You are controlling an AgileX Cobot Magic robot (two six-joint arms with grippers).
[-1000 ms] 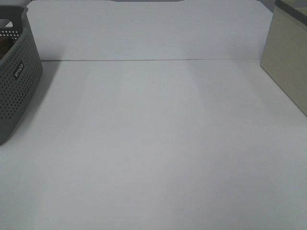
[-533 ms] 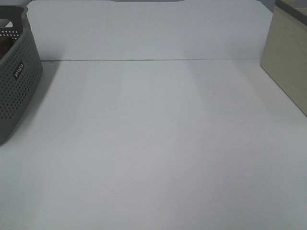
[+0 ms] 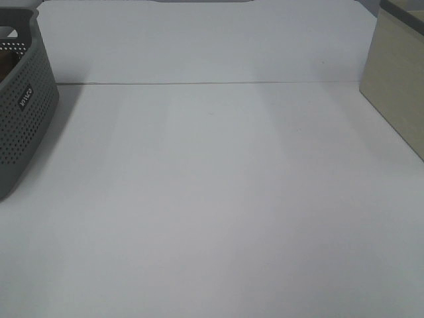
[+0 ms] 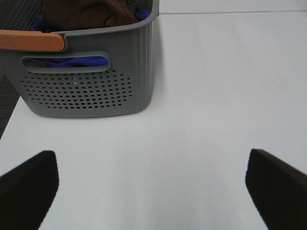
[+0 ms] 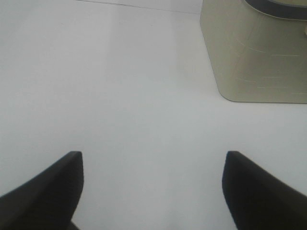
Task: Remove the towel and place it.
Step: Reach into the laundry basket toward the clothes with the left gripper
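One unreadable label (image 3: 25, 97); towel (image 4: 81, 14) in basket (image 4: 96, 88).

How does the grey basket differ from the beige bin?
The grey basket has perforated walls; the beige bin has solid ones. The basket stands on the left, the bin on the right. The basket holds the brown towel with blue cloth; the bin's contents are hidden. Both rest on the white table.

The towel (image 4: 81, 13), a dark brown terry cloth, lies bunched and crumpled inside the grey perforated basket (image 4: 96, 86) at the far left of the table (image 3: 212, 199), on top of blue fabric (image 4: 67, 61), only its upper folds in view.
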